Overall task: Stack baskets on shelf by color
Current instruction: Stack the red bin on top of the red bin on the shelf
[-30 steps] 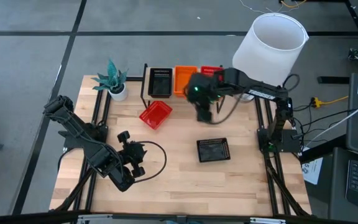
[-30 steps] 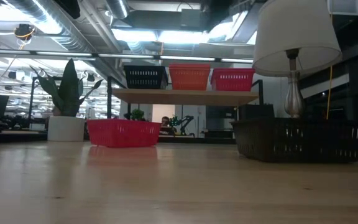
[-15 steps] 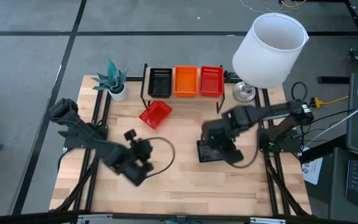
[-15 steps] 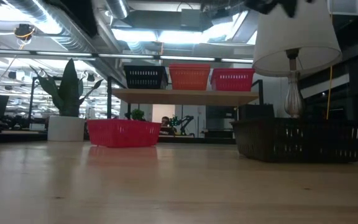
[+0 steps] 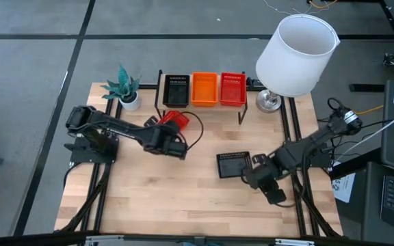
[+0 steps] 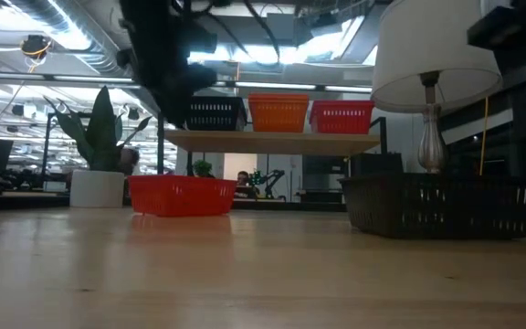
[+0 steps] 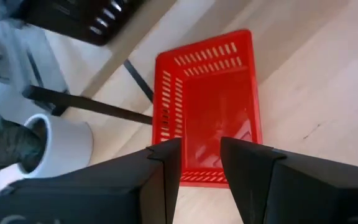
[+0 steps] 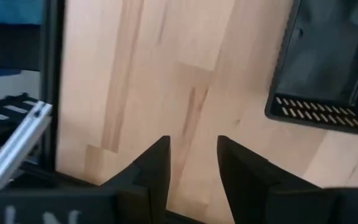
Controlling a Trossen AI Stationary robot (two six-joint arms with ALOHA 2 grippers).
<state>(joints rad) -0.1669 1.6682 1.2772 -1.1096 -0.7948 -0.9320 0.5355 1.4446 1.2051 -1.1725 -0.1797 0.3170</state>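
A red basket (image 5: pixel 177 120) (image 7: pixel 211 106) (image 6: pixel 181 195) rests bottom-down on the table in front of the shelf (image 5: pixel 201 104) (image 6: pixel 272 140). On the shelf stand black (image 5: pixel 176 89), orange (image 5: pixel 205 89) and red (image 5: pixel 232 89) baskets; how many are stacked in each I cannot tell. A lone black basket (image 5: pixel 234 165) (image 8: pixel 331 68) (image 6: pixel 436 206) sits on the table's right half. My left gripper (image 5: pixel 172 131) (image 7: pixel 201 158) hovers open above the loose red basket's near end. My right gripper (image 5: pixel 250 176) (image 8: pixel 192 158) is open over bare wood, just near-right of the black basket.
A potted plant (image 5: pixel 125 92) stands at the far left beside the shelf, close to the red basket. A lamp with a big white shade (image 5: pixel 296 51) stands at the far right corner. The near half of the tabletop (image 5: pixel 183 198) is bare wood.
My left arm has swung from the near-left part of the table toward the far edge and now hangs over the loose red basket. My right arm has drawn back from the shelf toward the near-right edge, passing over the black basket. Neither basket on the table has moved.
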